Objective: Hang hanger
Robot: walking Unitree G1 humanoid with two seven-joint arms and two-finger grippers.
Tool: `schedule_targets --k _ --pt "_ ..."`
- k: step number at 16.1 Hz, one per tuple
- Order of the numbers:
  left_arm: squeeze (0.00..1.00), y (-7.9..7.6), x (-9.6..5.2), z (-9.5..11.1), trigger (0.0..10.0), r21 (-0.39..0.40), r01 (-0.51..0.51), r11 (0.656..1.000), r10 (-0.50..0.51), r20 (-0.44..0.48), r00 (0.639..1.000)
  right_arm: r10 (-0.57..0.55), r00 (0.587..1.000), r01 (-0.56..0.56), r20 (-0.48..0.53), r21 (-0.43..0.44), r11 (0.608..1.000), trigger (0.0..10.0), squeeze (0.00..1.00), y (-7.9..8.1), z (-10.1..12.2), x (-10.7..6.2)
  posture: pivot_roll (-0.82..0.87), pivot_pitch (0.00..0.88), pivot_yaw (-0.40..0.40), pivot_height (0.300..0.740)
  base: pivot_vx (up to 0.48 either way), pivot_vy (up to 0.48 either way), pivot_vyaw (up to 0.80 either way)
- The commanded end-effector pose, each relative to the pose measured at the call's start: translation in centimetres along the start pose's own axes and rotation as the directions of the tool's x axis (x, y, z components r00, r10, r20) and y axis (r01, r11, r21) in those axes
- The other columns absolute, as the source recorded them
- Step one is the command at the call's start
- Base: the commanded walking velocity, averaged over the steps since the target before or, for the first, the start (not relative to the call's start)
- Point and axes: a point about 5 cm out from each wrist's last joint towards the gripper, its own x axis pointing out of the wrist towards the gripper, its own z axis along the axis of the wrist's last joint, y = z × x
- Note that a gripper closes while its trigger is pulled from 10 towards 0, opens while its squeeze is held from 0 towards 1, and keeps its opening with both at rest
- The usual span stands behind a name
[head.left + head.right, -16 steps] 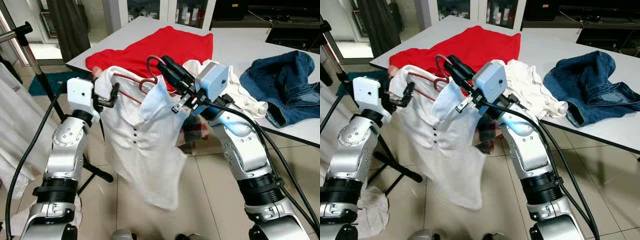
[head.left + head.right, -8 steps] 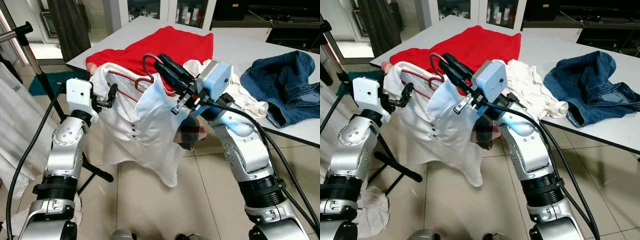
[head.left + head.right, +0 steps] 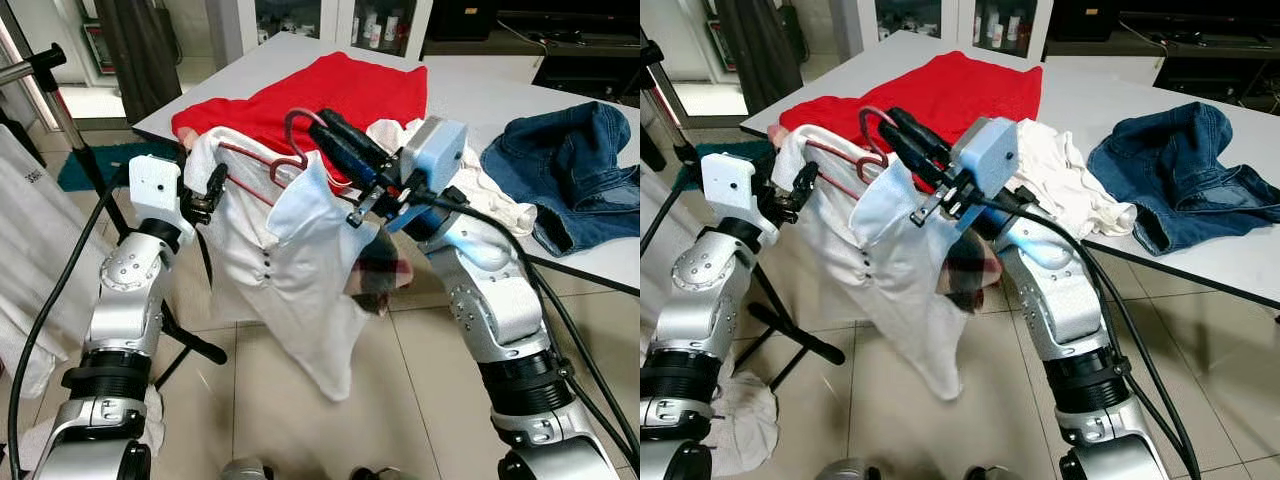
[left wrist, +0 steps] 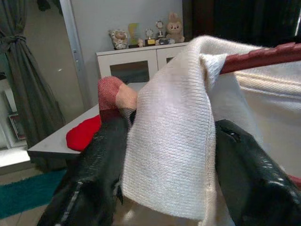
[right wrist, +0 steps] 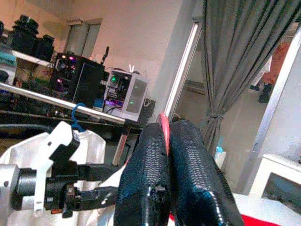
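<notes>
Tile floor under me, a white table (image 3: 480, 90) ahead piled with laundry, and off to my left a clothes rail (image 3: 35, 62) on a black stand with a white garment (image 3: 25, 220) already hanging from it. That rail looks like where this goes.

Left to right: my left gripper (image 3: 208, 192) is open around the shoulder end of the white shirt (image 3: 290, 270), hanger arm inside the cloth. The red hanger (image 3: 285, 150) spans between my hands, shirt drooping toward the floor. My right gripper (image 3: 325, 125) is clamped tight on the hook. Behind it sit a red shirt (image 3: 340, 85) and jeans (image 3: 570, 165).

So I'd say I'm mid-carry, not hung yet. Next I probably need to turn left, lift the hook above the rail and lower it on.
</notes>
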Motion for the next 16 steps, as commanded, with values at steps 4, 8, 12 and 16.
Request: schedule_targets --k 4,8,12,16 --pt "0.00 0.4 -0.4 0.0 0.0 -0.006 0.019 1.000 -0.019 0.014 1.000 -0.005 0.999 0.003 0.044 0.025 1.000 0.0 0.13 -1.0 1.3 -0.6 0.07 0.000 -0.010 0.740 0.000 0.000 0.00" --pt "0.00 0.6 -0.6 0.0 0.0 0.001 0.036 0.999 -0.036 0.021 0.999 0.020 0.999 -0.022 0.037 0.057 0.998 0.0 0.13 -1.3 1.6 -1.1 0.07 0.000 -0.010 0.740 0.000 0.000 0.00" --pt "0.00 1.3 -0.4 1.1 0.0 0.029 0.039 0.999 -0.041 0.056 0.998 0.121 0.986 -0.114 -0.117 0.064 0.991 0.0 0.13 -1.5 -0.7 -3.6 0.07 0.000 -0.011 0.740 0.000 0.000 0.00" --pt "0.00 1.0 -0.5 0.9 0.0 0.039 0.075 0.996 -0.077 0.051 0.996 0.106 0.972 -0.115 -0.209 -0.029 0.993 0.0 0.13 -2.2 -1.7 -4.2 0.07 0.000 -0.003 0.740 0.000 0.000 0.00"
